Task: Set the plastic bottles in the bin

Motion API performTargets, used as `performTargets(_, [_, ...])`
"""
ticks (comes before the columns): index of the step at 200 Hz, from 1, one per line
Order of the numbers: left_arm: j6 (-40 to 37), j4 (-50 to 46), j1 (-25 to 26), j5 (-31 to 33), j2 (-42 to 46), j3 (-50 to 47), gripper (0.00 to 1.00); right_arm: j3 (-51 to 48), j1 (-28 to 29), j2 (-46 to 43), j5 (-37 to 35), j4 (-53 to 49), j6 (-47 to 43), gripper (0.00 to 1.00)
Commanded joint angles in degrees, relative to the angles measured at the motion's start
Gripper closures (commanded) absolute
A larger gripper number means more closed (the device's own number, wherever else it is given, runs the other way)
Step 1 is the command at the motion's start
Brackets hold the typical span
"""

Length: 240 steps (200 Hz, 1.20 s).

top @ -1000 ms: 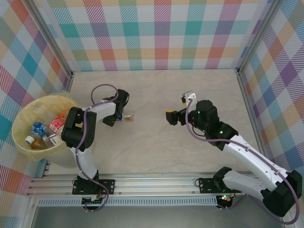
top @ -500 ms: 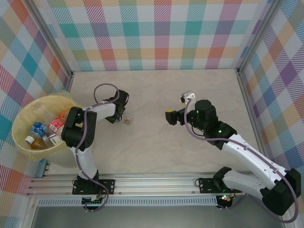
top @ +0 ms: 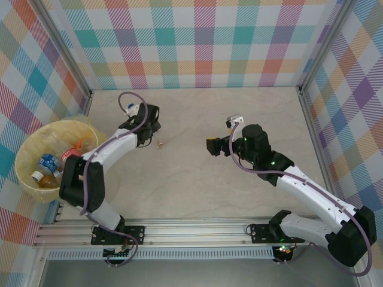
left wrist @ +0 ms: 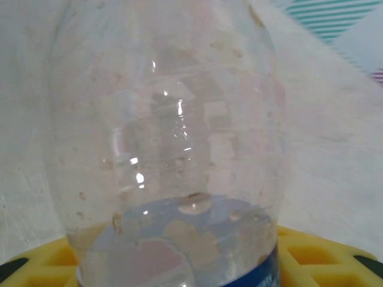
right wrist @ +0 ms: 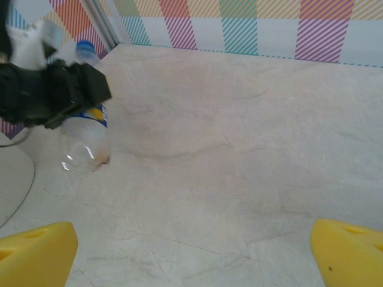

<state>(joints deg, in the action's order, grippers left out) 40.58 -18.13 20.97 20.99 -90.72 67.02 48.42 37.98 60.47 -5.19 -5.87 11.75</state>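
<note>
A clear plastic bottle [left wrist: 173, 137] with a blue label band stands close in the left wrist view, between the yellow fingers [left wrist: 314, 254]. My left gripper [top: 149, 128] is shut on it at the back left of the table. Its brownish bottom [top: 159, 143] sticks out toward the table's middle. In the right wrist view the same bottle [right wrist: 87, 146] shows a blue cap above the black left gripper [right wrist: 54, 92]. The bin [top: 21, 152], a pale yellow tub, sits at the far left and holds several bottles [top: 48, 162]. My right gripper [top: 214, 146] hovers open over bare table, its fingertips [right wrist: 36, 254] wide apart.
Checked walls close in the table at the back and on both sides. A metal rail [top: 191, 227] runs along the near edge by the arm bases. The left arm's cable [top: 122, 98] loops up behind its wrist.
My left gripper has shut on the bottle, and the left arm has stretched out, its elbow swinging left toward the bin. The right arm has barely moved.
</note>
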Motion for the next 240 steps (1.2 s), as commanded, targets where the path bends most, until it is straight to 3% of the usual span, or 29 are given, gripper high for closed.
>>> performTargets(1, [-7.27, -2.10, 0.56, -2.37, 6.28, 2.56, 0.49, 0.88, 0.30, 0.43, 2.04, 3.95, 1.08, 0.00])
performTargets(37, [-13.27, -13.07, 0.43, -2.79, 11.63, 14.27, 0.48, 1.87, 0.33, 2.38, 3.31, 6.02, 1.54, 0.00])
performTargets(70, [-17.10, -25.33, -0.24, 4.24, 15.10, 24.91, 0.48, 2.77, 0.34, 4.28, 4.48, 6.47, 2.64, 0.00])
performTargets(106, [-16.78, -36.45, -5.08, 11.00, 19.88, 30.77, 0.47, 3.26, 0.34, 5.58, 4.92, 6.91, 3.52, 0.00])
performTargets(149, [-18.11, -43.70, -14.13, 15.25, 25.88, 30.49, 0.47, 4.37, 0.34, 7.20, 6.03, 7.36, 3.98, 0.00])
performTargets(185, [-20.86, -49.31, -26.30, 12.90, 27.01, 30.76, 0.47, 5.01, 0.34, 8.15, 7.27, 7.50, 3.64, 0.00])
performTargets(229, [-21.52, -52.80, -35.74, 14.14, 28.41, 28.54, 0.47, 6.43, 0.32, 10.27, 8.99, 7.53, 3.63, 0.00])
performTargets(240, [-22.43, -53.08, -39.75, 11.79, 28.47, 27.18, 0.47, 7.38, 0.33, 11.03, 9.95, 6.98, 3.39, 0.00])
